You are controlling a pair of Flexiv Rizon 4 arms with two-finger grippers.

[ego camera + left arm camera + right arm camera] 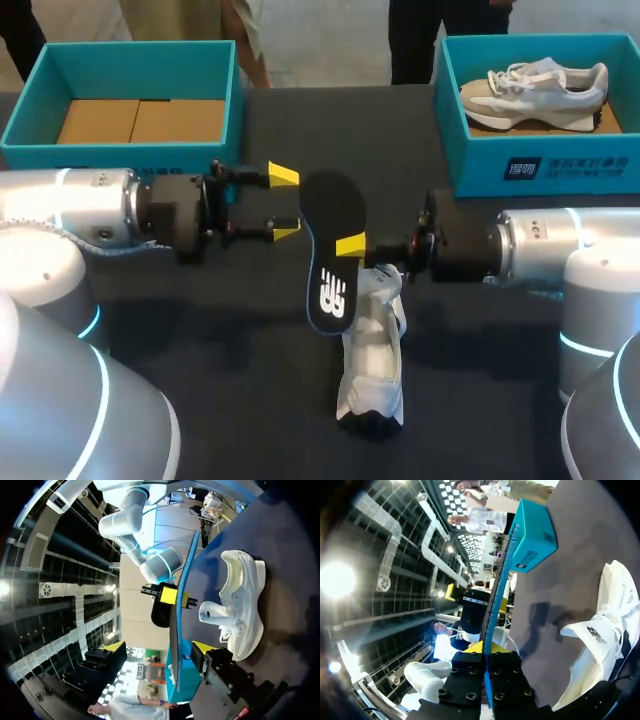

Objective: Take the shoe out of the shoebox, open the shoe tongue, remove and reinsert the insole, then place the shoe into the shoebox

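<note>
Insole (pixel 335 205) clamped in right tool (pixel 347 246), shoe (pixel 375 345) beneath

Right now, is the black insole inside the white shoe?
No, the right fingers hold the insole up, outside the shoe.

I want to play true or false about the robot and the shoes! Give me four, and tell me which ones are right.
1. The right gripper is holding the black insole. True.
2. The white shoe sits inside a box. False: it lies on the table.
3. The left gripper is open and holds nothing. True.
4. Neither blue box has a shoe in it. False: the right box holds a grey shoe.
</note>
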